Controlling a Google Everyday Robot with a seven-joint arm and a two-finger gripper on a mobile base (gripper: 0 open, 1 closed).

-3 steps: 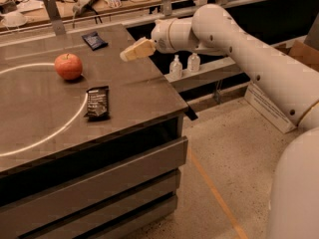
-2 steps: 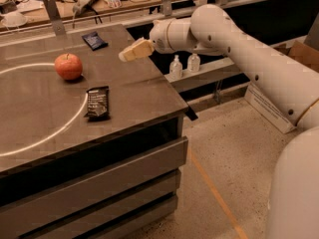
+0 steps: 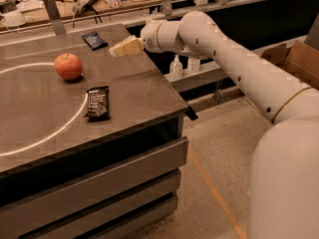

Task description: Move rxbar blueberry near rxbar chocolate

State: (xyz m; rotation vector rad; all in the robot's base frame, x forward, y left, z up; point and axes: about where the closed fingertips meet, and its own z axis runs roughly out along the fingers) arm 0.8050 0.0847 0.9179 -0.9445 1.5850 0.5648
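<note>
The rxbar blueberry, a small dark navy wrapper, lies at the far side of the grey table. The rxbar chocolate, a black wrapper with white lettering, lies nearer the table's front, right of a white arc marked on the top. My gripper hovers above the table a little to the right of the blueberry bar and apart from it, pointing left. Nothing shows between its cream fingers.
A red apple stands between the two bars, to the left. A cluttered bench runs behind the table. Bottles stand on a low shelf to the right. A cardboard box sits at far right.
The gripper has shifted slightly left toward the blueberry bar. The bars and apple have not moved.
</note>
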